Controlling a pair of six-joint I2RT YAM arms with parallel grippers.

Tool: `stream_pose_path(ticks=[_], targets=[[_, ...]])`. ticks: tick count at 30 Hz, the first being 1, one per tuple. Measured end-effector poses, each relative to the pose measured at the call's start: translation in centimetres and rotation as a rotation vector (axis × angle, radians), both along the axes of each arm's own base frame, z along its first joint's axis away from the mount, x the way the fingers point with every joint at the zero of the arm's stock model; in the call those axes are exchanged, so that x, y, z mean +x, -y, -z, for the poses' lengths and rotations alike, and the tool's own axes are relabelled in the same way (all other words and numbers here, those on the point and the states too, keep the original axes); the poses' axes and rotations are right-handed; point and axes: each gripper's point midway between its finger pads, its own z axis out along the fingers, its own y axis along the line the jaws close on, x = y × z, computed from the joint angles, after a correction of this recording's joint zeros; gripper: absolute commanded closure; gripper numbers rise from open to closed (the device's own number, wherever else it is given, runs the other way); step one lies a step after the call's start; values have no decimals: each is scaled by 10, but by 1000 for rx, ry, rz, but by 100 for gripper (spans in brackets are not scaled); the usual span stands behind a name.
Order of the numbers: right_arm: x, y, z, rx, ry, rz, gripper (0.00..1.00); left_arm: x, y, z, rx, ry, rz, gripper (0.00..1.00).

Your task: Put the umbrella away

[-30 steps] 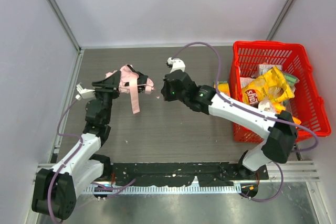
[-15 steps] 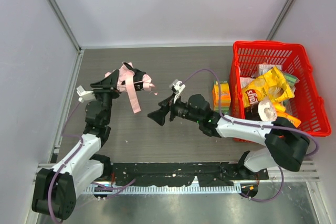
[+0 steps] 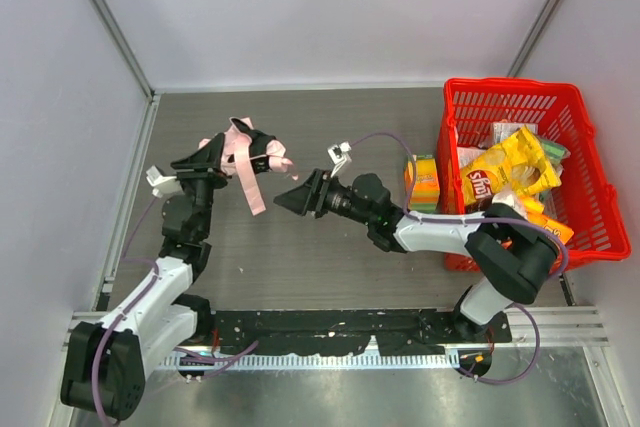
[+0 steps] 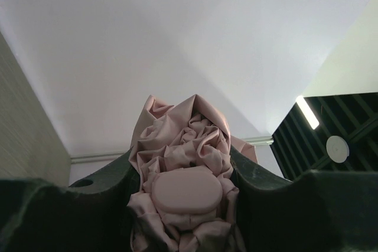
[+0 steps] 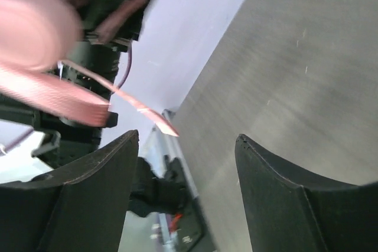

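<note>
The pale pink umbrella (image 3: 243, 150) is held up above the table's left half, bunched fabric with its narrow strap (image 3: 255, 192) hanging down. My left gripper (image 3: 232, 152) is shut on it; in the left wrist view the crumpled pink fabric and a rounded pink end (image 4: 186, 190) fill the space between both fingers. My right gripper (image 3: 288, 201) is open, pointing left just right of the hanging strap and apart from it. In the right wrist view its fingers (image 5: 94, 187) stand wide with table, its edge rail and part of my left arm between them, and the umbrella strap (image 5: 53, 92) is blurred at upper left.
A red basket (image 3: 600, 182) at the right holds a yellow chip bag (image 3: 505, 172) and other packages. An orange and green sponge pack (image 3: 422, 180) stands beside the basket's left wall. Grey walls enclose the table at left and back.
The right arm moved sideways and slightly down, opened its empty jaws and turned to point left toward the strap. The left arm and umbrella barely moved.
</note>
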Motion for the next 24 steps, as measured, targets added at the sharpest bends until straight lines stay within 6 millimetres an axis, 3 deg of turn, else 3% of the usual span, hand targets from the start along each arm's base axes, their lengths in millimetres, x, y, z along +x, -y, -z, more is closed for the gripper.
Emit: stream_pose_path(ticks=[4,7,10,14,18,24], targets=[[-13,-5,21,16,-384,-50,35,3,5,-6,16,43,18,100],[-23,-15,22,63,-632,-106,34,6,12,-9,28,84,46,100],[-30,-15,20,138,-875,-108,28,8,18,-12,46,122,68,100],[-32,-9,34,137,-1140,-39,25,5,22,-21,77,182,81,100],[-30,-8,39,149,-1250,-1,26,4,26,-23,111,214,91,100],[-11,-5,20,243,-1240,6,26,13,33,-11,134,183,119,100]])
